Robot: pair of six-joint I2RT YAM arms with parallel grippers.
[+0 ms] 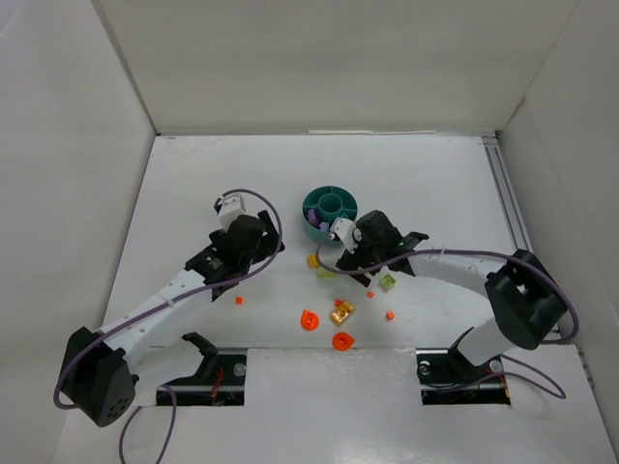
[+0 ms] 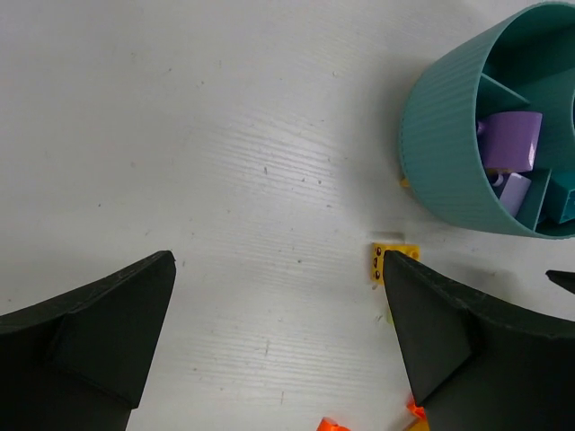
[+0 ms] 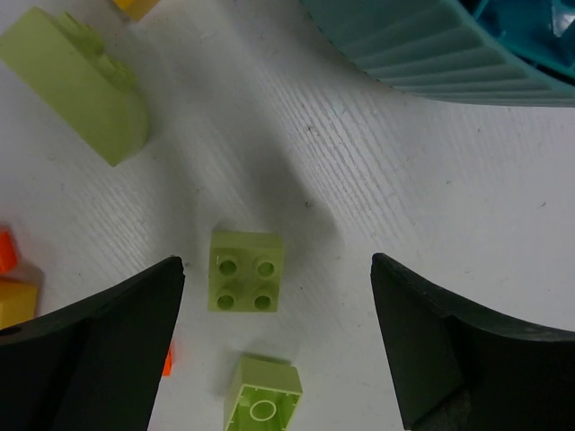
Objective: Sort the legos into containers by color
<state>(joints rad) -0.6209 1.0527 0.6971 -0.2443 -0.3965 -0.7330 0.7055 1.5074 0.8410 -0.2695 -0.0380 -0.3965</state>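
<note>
Hovering right gripper (image 3: 277, 262), jaws wide, empty; square lime green lego (image 3: 246, 270) between them.

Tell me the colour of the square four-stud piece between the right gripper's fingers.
Lime green: the four-stud piece shows best in the right wrist view.

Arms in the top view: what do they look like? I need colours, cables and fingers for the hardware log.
The left arm and right arm both have white links and black joints. A thin purple cable loops loosely along each. A small white block sits at each wrist. In the wrist views, the fingers are broad, matte black wedges. Small white markings are visible on the left arm's black part near the wrist.
</note>
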